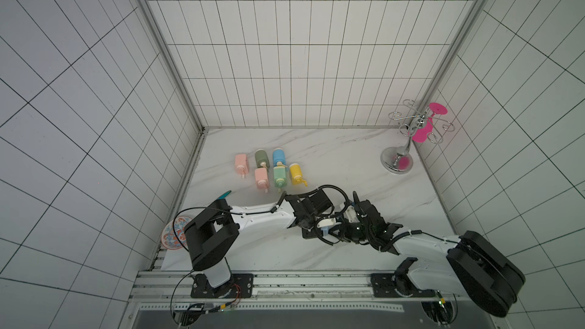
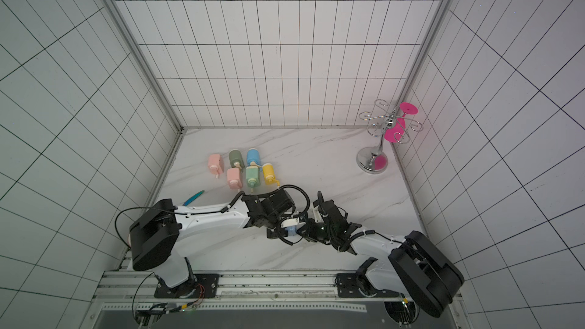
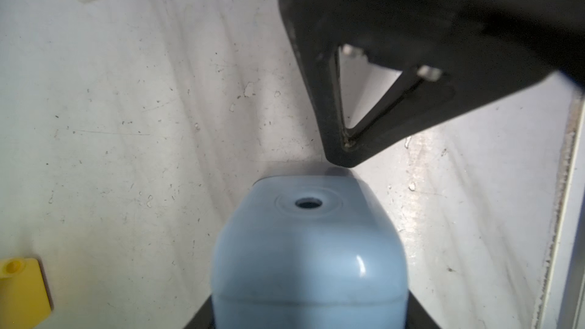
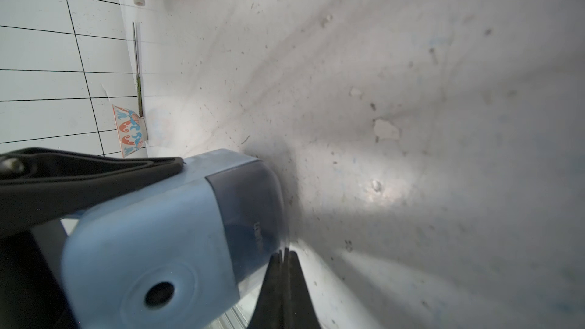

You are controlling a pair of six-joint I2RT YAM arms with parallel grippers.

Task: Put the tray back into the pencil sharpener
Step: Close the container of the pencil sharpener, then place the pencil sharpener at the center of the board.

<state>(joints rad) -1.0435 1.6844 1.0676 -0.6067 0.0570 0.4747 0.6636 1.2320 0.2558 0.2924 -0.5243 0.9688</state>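
Observation:
A light blue pencil sharpener (image 3: 308,248) with a round pencil hole is held just above the marble table, and my left gripper (image 3: 310,314) is shut on its sides. In both top views it is a small blue patch (image 1: 324,231) (image 2: 290,231) between the two wrists. The tray (image 4: 250,210), darker translucent blue, sits in the sharpener's (image 4: 142,242) end. My right gripper (image 4: 284,253) is shut with nothing in it. Its joined tips rest against the tray's outer edge. A left finger (image 4: 95,178) lies along the sharpener's side.
Several small coloured sharpeners (image 1: 269,169) lie in two rows at the back left. A chrome glass rack (image 1: 408,134) with a pink glass stands at the back right. A patterned bowl (image 1: 174,232) and a teal pen-like thing (image 1: 224,195) lie by the left wall.

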